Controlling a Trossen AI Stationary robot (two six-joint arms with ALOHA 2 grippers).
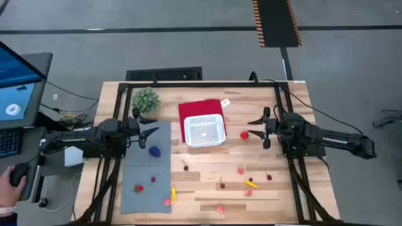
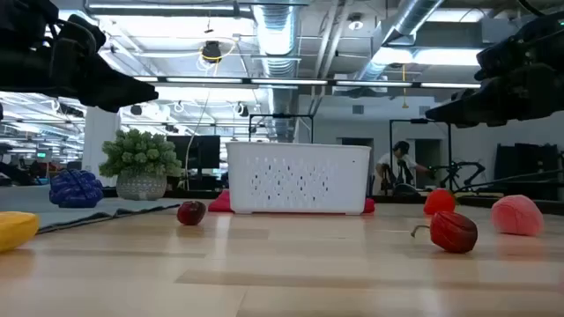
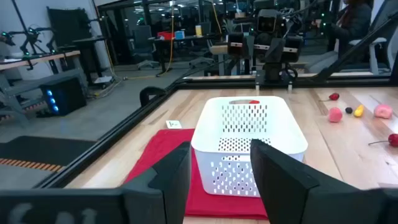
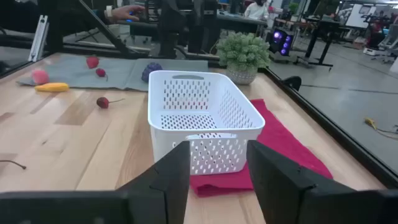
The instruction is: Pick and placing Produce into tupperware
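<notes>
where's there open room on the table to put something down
Bare wood lies between the green plant and the red cloth, and along the back edge beyond the white basket. The front right is crowded with small produce; the grey mat holds several pieces too.

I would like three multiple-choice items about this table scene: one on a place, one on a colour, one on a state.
1. What does the white basket stand on?
A. grey mat
B. red cloth
C. bare wood

2. What colour is the toy lying on the grey mat closest to the left hand?
A. blue-purple
B. yellow
C. green

3. What is in the right hand?
A. a red fruit
B. the basket
C. nothing

Answers:
1 B, the red cloth shows under and behind the basket.
2 A, the blue-purple toy lies just below that hand in the high view.
3 C, its fingers stand apart with nothing between them.
</notes>
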